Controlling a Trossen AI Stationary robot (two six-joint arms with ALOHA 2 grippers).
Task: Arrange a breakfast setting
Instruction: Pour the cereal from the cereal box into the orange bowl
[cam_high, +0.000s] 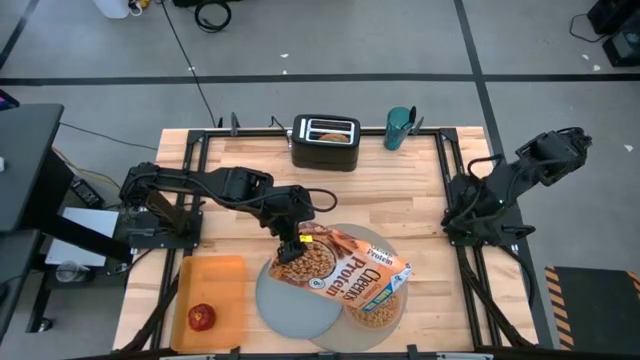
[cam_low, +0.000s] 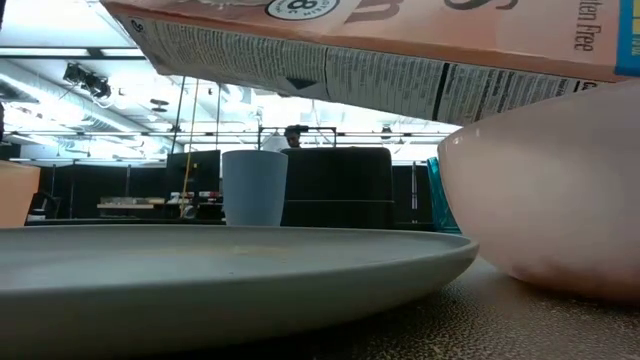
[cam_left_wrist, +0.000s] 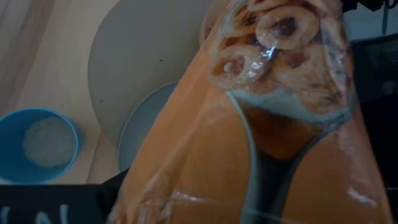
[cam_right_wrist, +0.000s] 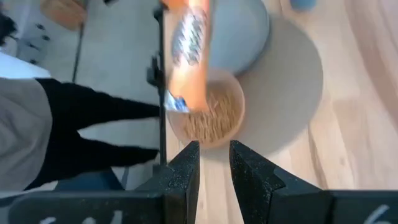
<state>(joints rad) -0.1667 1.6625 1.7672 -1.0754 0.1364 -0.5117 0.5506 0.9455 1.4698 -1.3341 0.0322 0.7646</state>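
My left gripper (cam_high: 295, 240) is shut on the orange cereal box (cam_high: 342, 268), which lies tilted above the grey-blue plate (cam_high: 292, 312) and the pink bowl (cam_high: 378, 312). The box's lower end hangs over the bowl. The bowl holds cereal (cam_right_wrist: 208, 119) and stands on the round grey mat (cam_high: 345, 240) beside the plate. In the low view the box (cam_low: 400, 50) hangs above the bowl (cam_low: 550, 200) and the plate (cam_low: 230, 270). The red apple (cam_high: 201, 317) lies on an orange tray (cam_high: 215, 280). The teal cup (cam_high: 398, 127) stands at the far edge. My right gripper (cam_right_wrist: 214, 158) is open and empty at the table's right side. Dark utensils stand in the teal cup. My left gripper holds the cereal box by its raised end (cam_high: 300, 252), the one toward the table's left and far from the bowl. The box fills the left wrist view (cam_left_wrist: 261, 124) and hides the fingers. The box is lifted clear and slants down toward the bowl.
A black toaster (cam_high: 325, 142) stands at the far edge, left of the cup, with something brown in its slot. A person's dark trouser legs show beyond the table's near edge. Bare wood lies between the mat and my right arm (cam_high: 500, 195).
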